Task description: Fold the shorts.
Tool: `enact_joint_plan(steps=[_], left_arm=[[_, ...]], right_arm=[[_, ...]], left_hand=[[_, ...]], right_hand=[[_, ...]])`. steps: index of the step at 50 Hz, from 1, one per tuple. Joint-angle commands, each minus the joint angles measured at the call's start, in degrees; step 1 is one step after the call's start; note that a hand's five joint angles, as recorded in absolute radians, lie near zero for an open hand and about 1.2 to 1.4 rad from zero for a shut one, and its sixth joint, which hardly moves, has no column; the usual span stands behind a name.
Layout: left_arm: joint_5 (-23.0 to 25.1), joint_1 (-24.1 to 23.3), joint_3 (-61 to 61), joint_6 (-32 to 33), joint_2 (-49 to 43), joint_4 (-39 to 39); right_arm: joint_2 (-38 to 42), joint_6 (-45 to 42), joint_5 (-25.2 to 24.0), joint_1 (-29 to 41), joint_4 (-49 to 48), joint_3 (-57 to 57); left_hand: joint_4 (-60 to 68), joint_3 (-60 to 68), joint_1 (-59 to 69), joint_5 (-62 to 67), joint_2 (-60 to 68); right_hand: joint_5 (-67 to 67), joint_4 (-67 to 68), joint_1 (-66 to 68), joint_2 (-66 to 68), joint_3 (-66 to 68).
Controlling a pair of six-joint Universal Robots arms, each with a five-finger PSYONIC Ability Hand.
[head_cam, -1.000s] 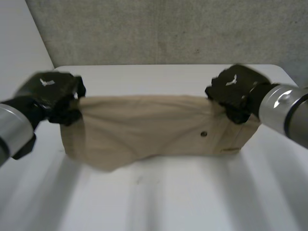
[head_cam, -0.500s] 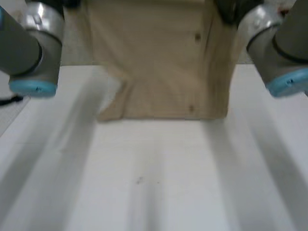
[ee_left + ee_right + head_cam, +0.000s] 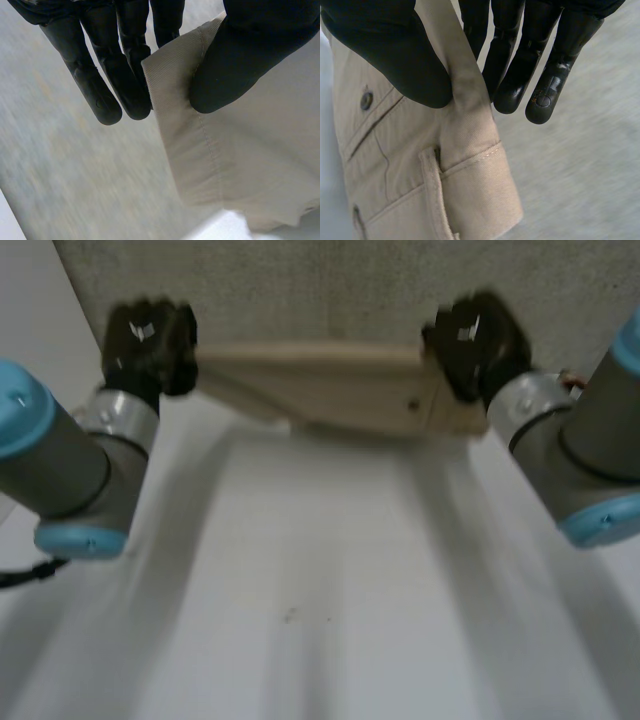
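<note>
1. Currently I see the beige cotton shorts (image 3: 340,390) stretched sideways between both hands at the far end of the white table (image 3: 320,600), in front of the speckled grey wall (image 3: 300,290); I cannot tell whether the lower edge touches the tabletop
2. From the head view, the left hand (image 3: 148,338) sits at the cloth's left end and the right hand (image 3: 475,338) at its right end, each on an upper corner, with the fabric spanning the gap between them
3. On the left wrist view, the left hand (image 3: 125,65) pinches a stitched hem corner of the shorts (image 3: 240,165): the thumb presses on the near face and the nearly straight fingers (image 3: 102,95) lie behind the edge, so the cloth is clamped between them
4. On the right wrist view, the right hand (image 3: 390,55) does likewise: the thumb bears down on the side edge and the fingers (image 3: 520,75) are extended behind it, trapping a fold of the shorts (image 3: 410,150)
5. Just beside that thumb I can make out a small dark button (image 3: 366,100), and below the grip a sewn belt loop (image 3: 432,190) runs down the waistband
6. Both arms, the grey left arm (image 3: 70,470) and the grey right arm (image 3: 570,440), reach forward over the table, well apart
</note>
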Motion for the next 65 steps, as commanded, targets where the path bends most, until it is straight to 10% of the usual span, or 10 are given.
enact_joint_plan(steps=[1, 10, 28, 45, 49, 51, 65], left_arm=[[0.1, -0.7, -9.5, 0.7, -2.0, -0.7], [0.1, 0.0, -18.7, 1.8, 6.6, -8.4], [1.3, 2.2, -28.9, 20.7, 33.8, -55.6], [7.4, -0.4, -27.2, 20.3, 24.9, -41.1], [7.2, -2.1, -26.8, 21.1, 23.2, -41.4], [7.2, -2.2, -26.2, 21.1, 23.9, -41.3], [7.8, -1.4, -16.4, 21.0, 25.8, -39.2]], right_arm=[[7.6, -0.5, 0.3, 0.0, 6.9, 3.9], [1.7, -1.6, -0.7, -0.2, 22.6, 7.2], [-14.2, -22.2, -1.1, -0.3, 51.1, 21.3], [-9.1, -20.7, -7.6, -1.6, 42.1, 22.7], [-8.9, -20.5, -7.9, -1.8, 41.7, 23.5], [-9.8, -20.4, -8.0, -2.2, 41.5, 23.4], [-16.0, -19.6, -8.6, -3.2, 42.0, 23.8]], left_hand=[[11.5, 11.7, 15.8, 13.8, 11.4], [11.5, 11.7, 15.8, 13.8, 11.4], [11.5, 11.7, 15.8, 13.8, 11.4], [11.5, 11.7, 15.8, 13.8, 11.4], [-21.7, -21.5, -17.4, -19.4, -21.8], [-37.2, -37.0, -32.9, -34.9, -37.3], [-43.6, -43.4, -39.3, -41.3, -43.8]], right_hand=[[13.4, 11.9, 25.0, 13.1, 11.9], [13.4, 11.9, 25.0, 13.1, 11.9], [13.4, 11.9, 25.0, 13.1, 11.9], [13.4, 11.9, 25.0, 13.1, 11.9], [4.3, 2.7, 15.8, 3.9, 2.7], [-20.6, -22.1, -9.1, -20.9, -22.2], [-41.3, -42.9, -29.8, -41.7, -42.9]])
